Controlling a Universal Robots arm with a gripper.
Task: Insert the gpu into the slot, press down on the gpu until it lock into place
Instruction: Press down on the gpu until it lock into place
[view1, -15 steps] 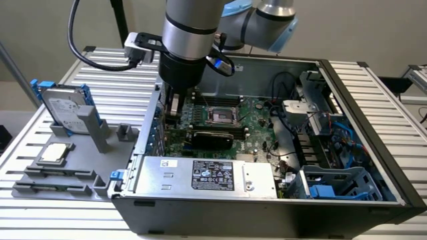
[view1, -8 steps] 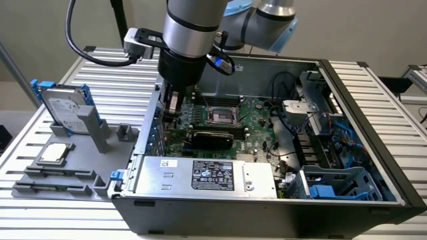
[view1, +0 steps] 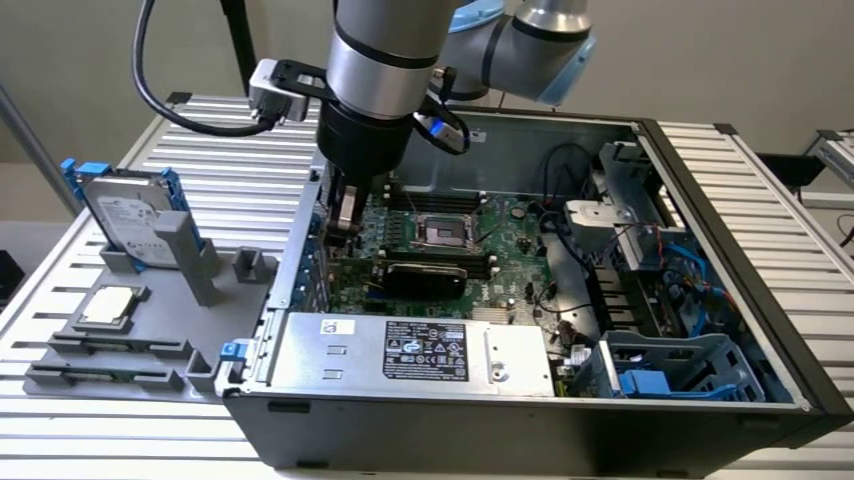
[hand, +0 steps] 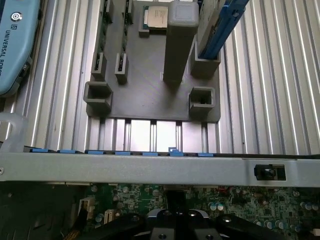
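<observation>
Black gpu (view1: 424, 275) in case (view1: 747, 330), gripper (view1: 344, 238) above

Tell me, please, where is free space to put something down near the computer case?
Free: the ribbed table on the exterior view's right of the case, and the grey fixture plate between its corner holders. Crowded: the motherboard inside the case, beside the gpu, under the gripper.

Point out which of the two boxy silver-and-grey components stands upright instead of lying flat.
The hard drive with blue rails, standing on edge in the grey fixture outside the case. The silver labelled power supply lies flat inside the case.
</observation>
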